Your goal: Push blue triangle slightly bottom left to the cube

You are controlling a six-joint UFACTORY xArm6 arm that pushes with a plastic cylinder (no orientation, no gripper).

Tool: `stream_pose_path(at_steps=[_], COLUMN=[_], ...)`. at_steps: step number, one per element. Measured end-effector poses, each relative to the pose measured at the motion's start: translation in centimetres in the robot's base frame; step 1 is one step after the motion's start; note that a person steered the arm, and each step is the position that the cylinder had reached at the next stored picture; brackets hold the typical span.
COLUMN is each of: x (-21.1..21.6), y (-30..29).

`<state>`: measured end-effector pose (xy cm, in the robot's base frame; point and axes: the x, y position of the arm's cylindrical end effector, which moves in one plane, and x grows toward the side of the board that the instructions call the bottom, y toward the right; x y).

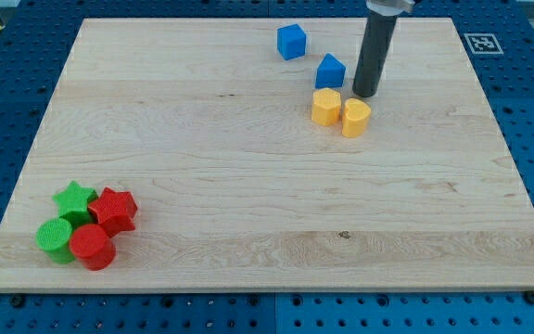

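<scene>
The blue triangle [330, 70] lies near the view's top, right of centre. The blue cube [291, 42] sits a little up and to the left of it, with a small gap between them. My tip [364, 95] rests on the board just right of and slightly below the blue triangle, close to it; contact cannot be made out. The dark rod rises from the tip out of the view's top.
A yellow hexagon-like block [325, 107] and a yellow heart-like block [356, 117] lie side by side just below the triangle and the tip. At the view's bottom left are a green star [75, 198], red star [114, 209], green cylinder [56, 239] and red cylinder [92, 247].
</scene>
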<state>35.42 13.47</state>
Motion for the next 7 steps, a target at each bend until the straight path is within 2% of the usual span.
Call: stream_pose_path(at_steps=[1,3,5,7], x=[-1.7,-1.7,-1.7,-3.7], y=[-1.2,-6.7,-7.4,-10.6])
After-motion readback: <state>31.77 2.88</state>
